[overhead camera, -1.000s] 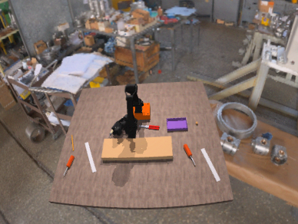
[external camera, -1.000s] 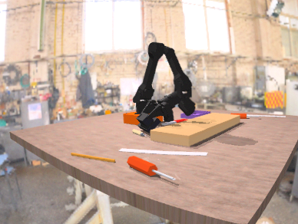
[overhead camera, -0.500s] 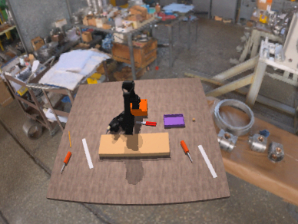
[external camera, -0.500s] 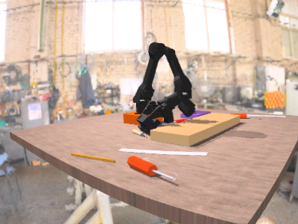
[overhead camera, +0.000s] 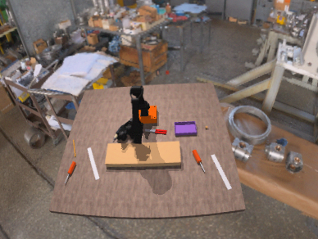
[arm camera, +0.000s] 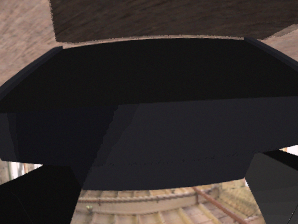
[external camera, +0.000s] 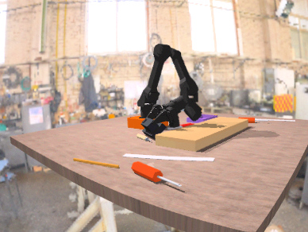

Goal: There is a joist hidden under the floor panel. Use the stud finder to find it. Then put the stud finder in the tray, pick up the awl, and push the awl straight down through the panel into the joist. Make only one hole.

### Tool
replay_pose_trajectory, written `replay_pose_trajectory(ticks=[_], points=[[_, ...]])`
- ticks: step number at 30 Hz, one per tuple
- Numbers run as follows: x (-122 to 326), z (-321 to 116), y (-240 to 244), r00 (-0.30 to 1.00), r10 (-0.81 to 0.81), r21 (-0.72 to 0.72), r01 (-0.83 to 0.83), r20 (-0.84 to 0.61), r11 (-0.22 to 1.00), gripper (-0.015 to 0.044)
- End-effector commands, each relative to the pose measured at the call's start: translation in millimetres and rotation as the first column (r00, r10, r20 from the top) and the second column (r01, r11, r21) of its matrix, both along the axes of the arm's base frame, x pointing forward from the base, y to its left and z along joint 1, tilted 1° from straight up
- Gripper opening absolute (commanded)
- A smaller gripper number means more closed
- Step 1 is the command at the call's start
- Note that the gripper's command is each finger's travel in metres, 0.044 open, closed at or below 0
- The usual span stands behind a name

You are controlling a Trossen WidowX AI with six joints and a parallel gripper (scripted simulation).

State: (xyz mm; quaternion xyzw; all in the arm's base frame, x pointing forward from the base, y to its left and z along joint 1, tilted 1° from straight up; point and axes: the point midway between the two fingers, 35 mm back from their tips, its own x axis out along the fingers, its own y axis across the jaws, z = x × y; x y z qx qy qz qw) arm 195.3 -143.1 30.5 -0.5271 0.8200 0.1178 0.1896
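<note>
My gripper (overhead camera: 121,136) (external camera: 157,120) is low at the left end of the tan floor panel (overhead camera: 123,156) (external camera: 206,133). It is shut on the stud finder (external camera: 154,128) (arm camera: 150,75), a wide dark block that fills most of the wrist view between the fingers. The block is tilted and close to the table; whether it touches is hidden. A small tool with a cream handle (overhead camera: 115,135) (external camera: 141,137), seemingly the awl, lies beside the panel's left end, close to the gripper. The purple tray (overhead camera: 186,134) (external camera: 202,117) stands behind the panel to the right. No hole shows in the panel.
Red-handled pliers (overhead camera: 161,132) lie behind the panel. Orange screwdrivers lie left (overhead camera: 71,168) (external camera: 147,172) and right (overhead camera: 197,156) of it. White strips (overhead camera: 93,164) (overhead camera: 221,172) and a yellow pencil (overhead camera: 74,148) (external camera: 95,163) lie near the sides. An orange box (overhead camera: 149,115) is by the arm's base.
</note>
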Motion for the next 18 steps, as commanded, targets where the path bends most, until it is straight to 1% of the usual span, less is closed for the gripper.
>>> replay_pose_trajectory(ticks=[1, 18], points=[[-0.1, -0.1, 0.0, 1.000, 0.000, 0.000, 0.000, 0.000, 1.000, 0.0378], [1.8, -4.3, 3.9, 1.000, 0.000, 0.000, 0.000, 0.000, 1.000, 0.0378]])
